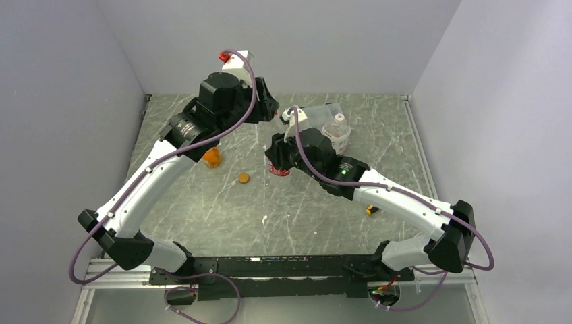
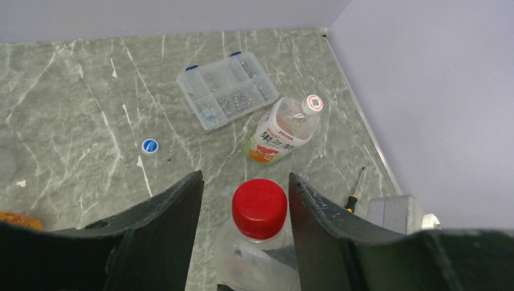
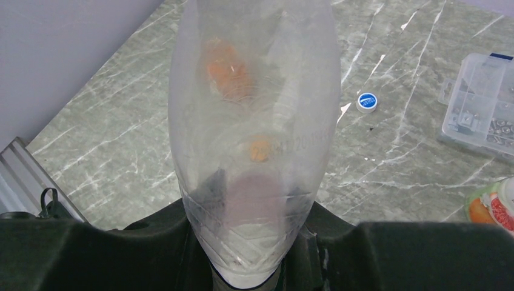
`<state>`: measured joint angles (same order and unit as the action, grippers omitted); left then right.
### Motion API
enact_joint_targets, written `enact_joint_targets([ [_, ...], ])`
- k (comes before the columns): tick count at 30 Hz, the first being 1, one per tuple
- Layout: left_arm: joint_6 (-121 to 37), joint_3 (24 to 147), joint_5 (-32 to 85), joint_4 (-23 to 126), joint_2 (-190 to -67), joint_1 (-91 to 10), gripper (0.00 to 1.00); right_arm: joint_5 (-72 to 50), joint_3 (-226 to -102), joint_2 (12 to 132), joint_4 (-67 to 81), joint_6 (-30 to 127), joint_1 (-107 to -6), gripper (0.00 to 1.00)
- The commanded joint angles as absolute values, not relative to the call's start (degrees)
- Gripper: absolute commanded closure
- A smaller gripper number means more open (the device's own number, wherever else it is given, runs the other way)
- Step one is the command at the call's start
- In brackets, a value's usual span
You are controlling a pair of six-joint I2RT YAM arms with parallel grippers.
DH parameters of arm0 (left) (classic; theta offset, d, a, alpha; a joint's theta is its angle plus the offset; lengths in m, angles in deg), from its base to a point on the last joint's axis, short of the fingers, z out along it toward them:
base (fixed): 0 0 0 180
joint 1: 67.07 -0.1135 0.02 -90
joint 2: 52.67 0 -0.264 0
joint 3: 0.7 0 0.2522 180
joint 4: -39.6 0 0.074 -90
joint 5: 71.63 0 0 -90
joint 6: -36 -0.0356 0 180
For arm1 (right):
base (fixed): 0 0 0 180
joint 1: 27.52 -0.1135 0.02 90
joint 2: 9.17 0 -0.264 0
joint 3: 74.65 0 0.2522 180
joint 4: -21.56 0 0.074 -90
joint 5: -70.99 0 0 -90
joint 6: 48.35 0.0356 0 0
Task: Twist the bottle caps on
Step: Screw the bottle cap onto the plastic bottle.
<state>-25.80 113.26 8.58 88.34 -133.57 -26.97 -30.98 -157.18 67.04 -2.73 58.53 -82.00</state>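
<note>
A clear red-labelled bottle [image 1: 278, 167] is held upright above mid-table with my right gripper [image 3: 254, 242] shut on its lower body [image 3: 254, 121]. A red cap [image 2: 259, 208] sits on its neck. My left gripper [image 2: 245, 179] hangs above it, open, one finger on each side of the red cap with a gap on both sides. A blue cap [image 2: 150, 146] and an orange cap [image 1: 243, 178] lie loose on the table. A white-labelled bottle [image 2: 282, 130] stands upright with a whitish cap [image 2: 313, 103] on it. A squat orange bottle [image 1: 212, 157] stands under the left arm.
A flat clear compartment box [image 2: 227, 90] lies at the back beside the white-labelled bottle. A small screwdriver [image 2: 354, 191] lies right of the held bottle, near the right arm [image 1: 405, 199]. Grey walls close the table on the left, back and right.
</note>
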Motion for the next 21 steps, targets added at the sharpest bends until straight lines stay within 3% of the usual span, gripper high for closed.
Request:
enact_joint_targets([
  [1, -25.0, 113.5, 9.5, 86.8, -133.9, -26.6, 0.42, -32.2, -160.4, 66.6, -1.1, 57.7, -82.4, 0.82],
  [9, -25.0, 112.9, 10.0, 86.3, -133.8, -26.6, 0.54, -31.8, -160.7, 66.7, -1.4, 57.4, -82.4, 0.82],
  [14, -25.1, 112.7, 11.4, 86.9, -133.5, -26.6, 0.74, -30.0, -160.6, 65.9, -1.2, 56.9, -82.0, 0.83],
  [21, -27.3, 109.3, 20.7, 84.2, -128.4, -26.9, 0.91, -6.6, -157.4, 61.0, 4.7, 55.8, -76.0, 0.83],
])
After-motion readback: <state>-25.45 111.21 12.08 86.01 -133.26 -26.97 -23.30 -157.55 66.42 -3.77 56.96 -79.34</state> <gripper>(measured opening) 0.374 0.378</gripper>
